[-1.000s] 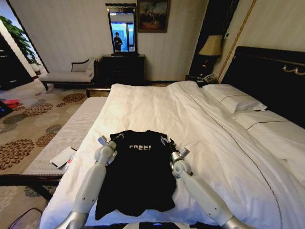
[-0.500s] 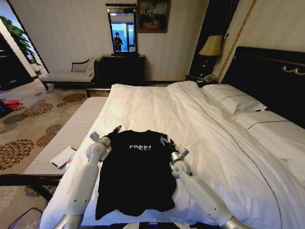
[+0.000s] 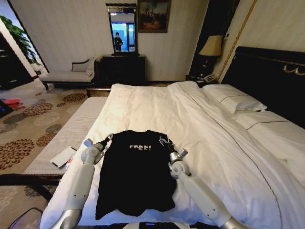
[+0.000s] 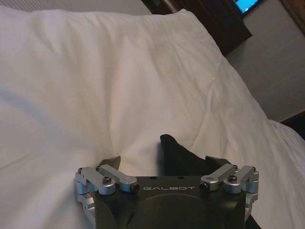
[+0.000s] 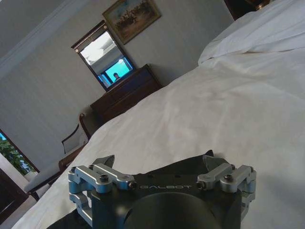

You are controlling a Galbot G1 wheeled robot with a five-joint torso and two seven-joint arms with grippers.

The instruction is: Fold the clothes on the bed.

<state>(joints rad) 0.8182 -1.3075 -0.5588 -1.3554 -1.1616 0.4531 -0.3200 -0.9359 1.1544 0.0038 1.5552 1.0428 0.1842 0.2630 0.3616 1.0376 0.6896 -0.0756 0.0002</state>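
A: Bed (image 3: 157, 105) status?
B: White sheets. Shirt (image 3: 136, 171) lies flat near its foot edge, lettering up.
A: Left hand (image 3: 108, 138)?
B: At the shirt's left shoulder, fingers spread, a sleeve tip (image 4: 174, 150) between them.
A: Right hand (image 3: 163, 141)?
B: On the right shoulder, fingers apart; can't tell if it grips.

Large double bed (image 3: 157, 107) in white sheets and duvet, dark wooden headboard along its right edge. Two white pillows (image 3: 240, 101) against that headboard. Black short-sleeved T-shirt (image 3: 136, 174) with white block lettering spread flat near the foot edge, apparently smooth, left of centre.
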